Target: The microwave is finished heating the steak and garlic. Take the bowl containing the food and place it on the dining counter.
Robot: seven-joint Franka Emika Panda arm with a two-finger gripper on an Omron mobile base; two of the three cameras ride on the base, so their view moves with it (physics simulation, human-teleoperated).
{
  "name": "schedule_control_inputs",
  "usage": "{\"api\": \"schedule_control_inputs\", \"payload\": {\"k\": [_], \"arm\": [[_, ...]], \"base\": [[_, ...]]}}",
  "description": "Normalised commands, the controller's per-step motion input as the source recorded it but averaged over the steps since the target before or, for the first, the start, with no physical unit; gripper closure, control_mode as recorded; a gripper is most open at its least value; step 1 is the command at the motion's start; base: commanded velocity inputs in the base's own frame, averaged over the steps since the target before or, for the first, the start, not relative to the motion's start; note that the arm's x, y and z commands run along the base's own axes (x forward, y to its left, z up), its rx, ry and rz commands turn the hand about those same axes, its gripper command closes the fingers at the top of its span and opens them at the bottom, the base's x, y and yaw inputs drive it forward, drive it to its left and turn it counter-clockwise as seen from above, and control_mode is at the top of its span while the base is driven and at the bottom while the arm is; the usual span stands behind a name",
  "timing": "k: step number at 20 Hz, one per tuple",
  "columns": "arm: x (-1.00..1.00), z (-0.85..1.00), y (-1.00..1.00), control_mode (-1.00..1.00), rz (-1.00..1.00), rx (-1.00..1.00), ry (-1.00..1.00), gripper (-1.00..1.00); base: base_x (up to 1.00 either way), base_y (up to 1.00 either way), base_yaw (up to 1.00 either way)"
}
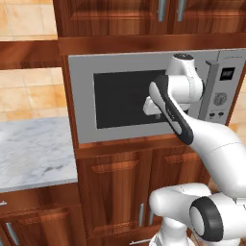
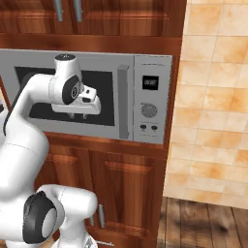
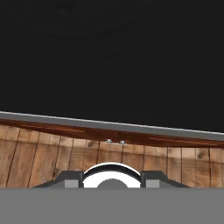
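A white Franka arm reaches toward the built-in microwave [image 1: 144, 96], whose door you find shut, its dark glass window facing the hand. In the right base view the pincer [image 2: 77, 115] hangs just in front of the lower part of that window, well left of the vertical door handle [image 2: 123, 101] and of the control panel [image 2: 151, 99] with its display, dial and buttons. You cannot tell how the pincer's jaws stand: two short stubs poke down below the hand, too small to judge, and nothing shows between them, so you may take it that it carries nothing.

The hand view looks at black glass, with the grey lower frame of the door and the wood trim under it running across the bottom.

The bowl with the steak and garlic is presumably behind that door; the dark glass gives you no sight of it. A marble tabletop [image 1: 33, 153] lies to the left of the oven, on wooden cabinets.

By these pictures the job is barely begun: you have the door to open, the bowl to lift out, and the whole carry to the dining counter ahead of you.
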Motion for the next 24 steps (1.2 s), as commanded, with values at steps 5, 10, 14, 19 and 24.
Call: {"api": "schedule_control_inputs", "payload": {"k": [5,10,14,19,24], "arm": [[-0.22,0.0,-0.02,-1.0,0.0,0.0,0.0,-1.0],[-0.34,0.0,-0.05,1.0,0.0,0.0,-0.01,-1.0],[0.0,0.0,0.0,1.0,0.0,0.0,0.0,-1.0],[0.0,0.0,0.0,1.0,0.0,0.0,0.0,-1.0],[0.0,0.0,0.0,1.0,0.0,0.0,0.0,-1.0]], "base": [[0.0,0.0,0.0],[-0.25,-0.08,0.0],[-0.49,-0.36,0.0],[-0.31,-0.48,0.0],[-0.3,-0.57,0.0]]}}
